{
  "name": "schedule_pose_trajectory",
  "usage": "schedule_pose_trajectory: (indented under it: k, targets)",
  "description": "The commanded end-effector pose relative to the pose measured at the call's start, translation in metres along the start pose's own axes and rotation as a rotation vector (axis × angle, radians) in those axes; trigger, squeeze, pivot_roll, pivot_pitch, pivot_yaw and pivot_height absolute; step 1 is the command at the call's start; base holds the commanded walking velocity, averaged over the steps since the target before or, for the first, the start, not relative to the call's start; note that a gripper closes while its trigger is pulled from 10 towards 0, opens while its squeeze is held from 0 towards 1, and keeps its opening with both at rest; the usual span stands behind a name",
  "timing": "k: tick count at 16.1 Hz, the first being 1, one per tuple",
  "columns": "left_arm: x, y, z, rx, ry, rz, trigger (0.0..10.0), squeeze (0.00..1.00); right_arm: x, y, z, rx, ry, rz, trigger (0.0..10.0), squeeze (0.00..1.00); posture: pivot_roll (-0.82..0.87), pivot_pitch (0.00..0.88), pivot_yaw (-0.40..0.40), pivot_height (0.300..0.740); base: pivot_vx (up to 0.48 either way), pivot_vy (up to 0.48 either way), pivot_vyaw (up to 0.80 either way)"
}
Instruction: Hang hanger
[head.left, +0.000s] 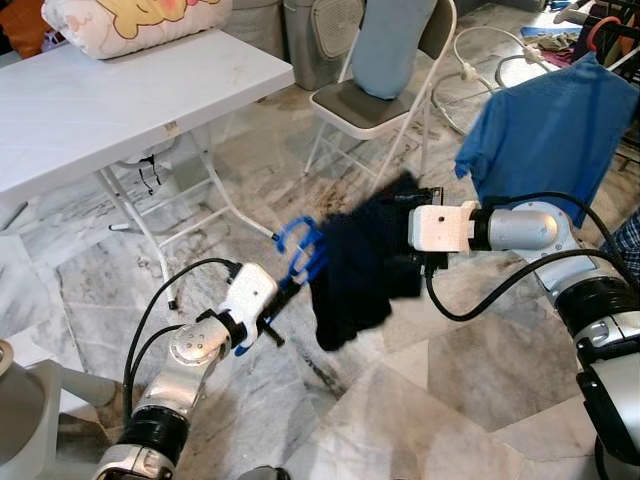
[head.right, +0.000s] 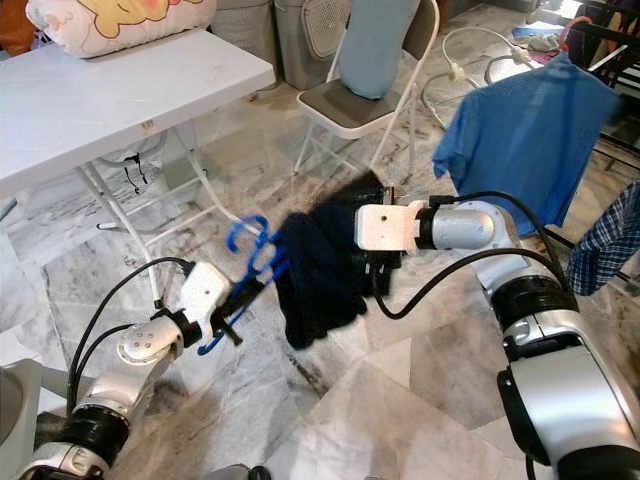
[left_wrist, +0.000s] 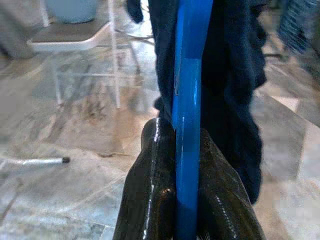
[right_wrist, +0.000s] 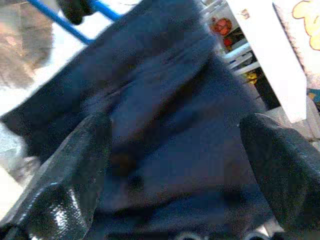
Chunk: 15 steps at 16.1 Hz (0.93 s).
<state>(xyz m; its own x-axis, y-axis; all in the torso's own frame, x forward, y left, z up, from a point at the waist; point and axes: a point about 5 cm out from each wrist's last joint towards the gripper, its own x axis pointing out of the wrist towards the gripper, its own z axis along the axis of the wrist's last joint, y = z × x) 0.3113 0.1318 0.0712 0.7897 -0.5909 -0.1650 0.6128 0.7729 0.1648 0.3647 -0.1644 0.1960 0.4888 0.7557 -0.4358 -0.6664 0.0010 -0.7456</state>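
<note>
A blue plastic hanger (head.left: 298, 252) carries a dark navy garment (head.left: 362, 262) in mid-air above the marble floor. My left gripper (head.left: 283, 296) is shut on the hanger's lower bar; in the left wrist view its two fingers (left_wrist: 150, 200) clamp the blue bar (left_wrist: 187, 125). My right gripper (head.left: 418, 262) reaches in from the right against the garment. In the right wrist view its fingers (right_wrist: 75, 175) stand wide apart with the navy cloth (right_wrist: 170, 115) between them.
A white folding table (head.left: 110, 100) with a pillow stands at the left. A folding chair (head.left: 380, 95) sits behind. A blue shirt (head.left: 550, 130) hangs on a rack at the right, with a plaid garment (head.right: 605, 245) beside it.
</note>
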Motion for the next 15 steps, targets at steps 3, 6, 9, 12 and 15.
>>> schedule_pose_trajectory:
  k: [3, 6, 9, 12, 15]
  targets:
    - [0.003, 0.009, 0.02, -0.063, -0.083, 0.104, 0.0, 0.0, 0.002, 0.004, -0.003, 0.031, 0.005, -0.064, 10.0, 1.0, -0.11, 0.076, 0.074, 0.74, 0.0, 0.0, 0.0]
    - [0.005, 0.003, 0.024, -0.085, -0.1, 0.107, 0.0, 0.0, 0.003, 0.007, -0.008, 0.133, -0.007, -0.159, 10.0, 1.0, -0.11, 0.077, 0.077, 0.74, 0.0, 0.0, 0.0]
    - [0.007, -0.011, 0.031, -0.108, -0.125, 0.043, 0.0, 0.0, 0.018, 0.026, -0.016, 0.412, -0.035, -0.313, 10.0, 0.02, -0.11, 0.077, 0.081, 0.74, 0.0, 0.0, 0.0]
    - [0.005, -0.02, 0.03, -0.092, -0.119, -0.005, 0.0, 0.0, 0.03, 0.043, -0.019, 0.528, -0.023, -0.419, 10.0, 0.0, -0.11, 0.08, 0.085, 0.74, 0.0, 0.0, 0.0]
    - [0.0, -0.027, 0.032, -0.074, -0.123, -0.042, 0.0, 0.0, 0.033, 0.046, -0.023, 0.546, 0.03, -0.524, 10.0, 0.0, -0.1, 0.081, 0.08, 0.74, 0.0, 0.0, 0.0]
